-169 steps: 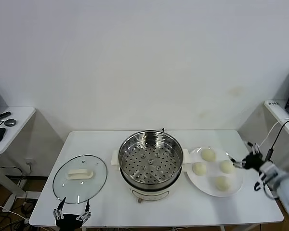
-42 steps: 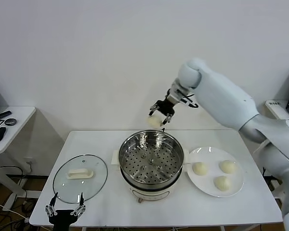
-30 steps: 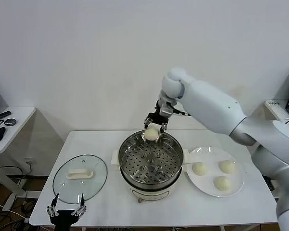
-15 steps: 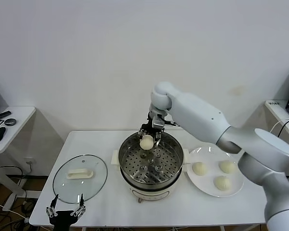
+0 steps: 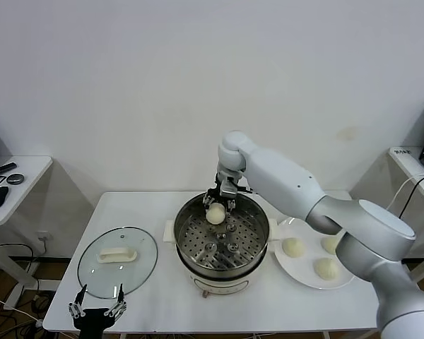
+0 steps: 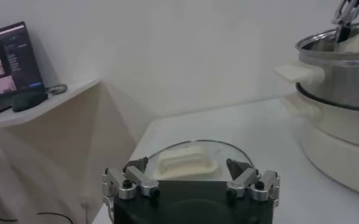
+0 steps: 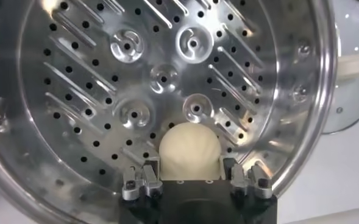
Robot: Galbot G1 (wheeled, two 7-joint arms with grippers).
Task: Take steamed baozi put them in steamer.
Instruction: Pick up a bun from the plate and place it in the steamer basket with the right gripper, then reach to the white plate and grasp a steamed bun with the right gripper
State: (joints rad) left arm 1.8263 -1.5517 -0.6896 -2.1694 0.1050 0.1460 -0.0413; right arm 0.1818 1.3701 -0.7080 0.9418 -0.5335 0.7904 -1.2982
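Right gripper [image 5: 217,205] sits just below centre of the head view, reaching down over the far rim of the steamer [image 5: 222,241]. Its fingers [image 7: 144,178] are spread partway, one on each side of a single baozi [image 5: 215,215]. In the right wrist view that baozi [image 7: 189,151] lies on the perforated tray with a sliver of gap on either side, so the jaws look loosened off it, not squeezing; whether a pad is still brushing the dough I can't tell.

Counting up: four baozi in total — one in the steamer, and three on the white plate [image 5: 302,273] in the lower right of the head view. Of those three, one [image 5: 292,247] is on the side nearest the steamer, one [image 5: 326,268] is toward the bottom of the plate, and one [image 5: 330,243] is partly hidden behind the right arm. One steamer, one plate, one glass lid [image 5: 117,261].

The steamer is in the middle of the white table [image 5: 159,300], steel pot on a white base, tray inside full of holes. The plate is just beside it on the right of the frame; the lid lies flat in the lower left, white handle up.

Left gripper [image 5: 97,309] is parked at the bottom left edge of the head view, off the table's near edge — fingers [image 6: 125,181] wide apart, holding nothing, the lid [image 6: 189,160] just past them in the left wrist view.
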